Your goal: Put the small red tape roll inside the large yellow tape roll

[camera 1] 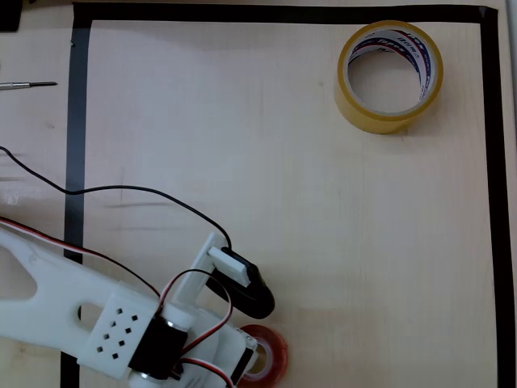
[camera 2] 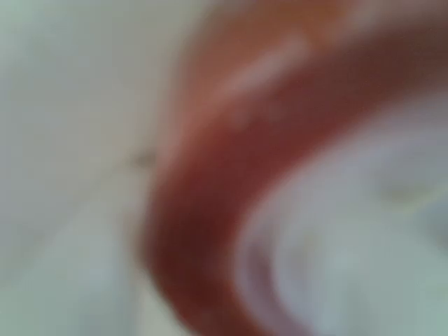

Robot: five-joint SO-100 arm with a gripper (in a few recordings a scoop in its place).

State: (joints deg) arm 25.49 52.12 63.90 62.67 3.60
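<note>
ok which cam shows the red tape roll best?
Overhead view: the small red tape roll sits at the bottom edge, sharp, though partly covered by the arm and cut by the frame. Wrist view shows it very close, as a blurred red arc with a white core.

Overhead straight down on table (camera 1: 323,226), wrist blurred against red tape roll (camera 2: 210,210)

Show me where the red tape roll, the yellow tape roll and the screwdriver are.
red tape roll (camera 1: 275,353), overhead view, on its red outer band.
yellow tape roll (camera 1: 380,118), overhead view, on its yellow outer wall.
screwdriver (camera 1: 32,84), overhead view, on its thin metal shaft.
</note>
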